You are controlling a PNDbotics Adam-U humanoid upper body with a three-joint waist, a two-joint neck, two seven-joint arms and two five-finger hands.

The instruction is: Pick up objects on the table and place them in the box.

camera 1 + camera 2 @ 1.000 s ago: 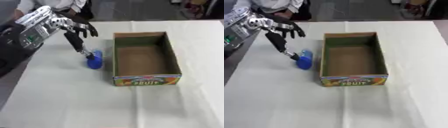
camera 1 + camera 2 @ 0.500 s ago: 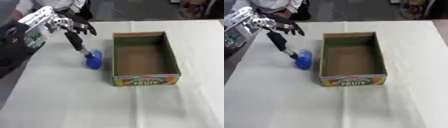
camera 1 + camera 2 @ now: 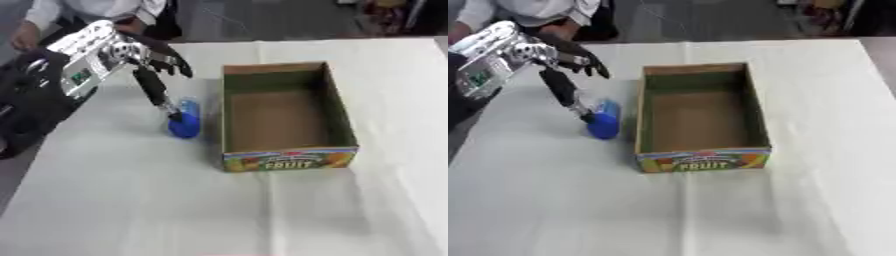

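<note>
A: Reaching left hand (image 3: 156, 55), fingers spread, one tip on the small blue rounded plastic object (image 3: 185, 120), just left of the open cardboard fruit box (image 3: 284, 112).
B: Looks light, stiff, slippery; pinch its middle.

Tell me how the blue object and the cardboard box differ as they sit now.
The blue object is small, rounded and solid blue; the cardboard box is far bigger, rectangular and brown, with a colourful FRUIT label on its near end. The blue object lies on its side with a finger of the left hand reaching down to it; the cardboard box stands open-topped, empty and untouched. Both rest on the white table, side by side.
</note>
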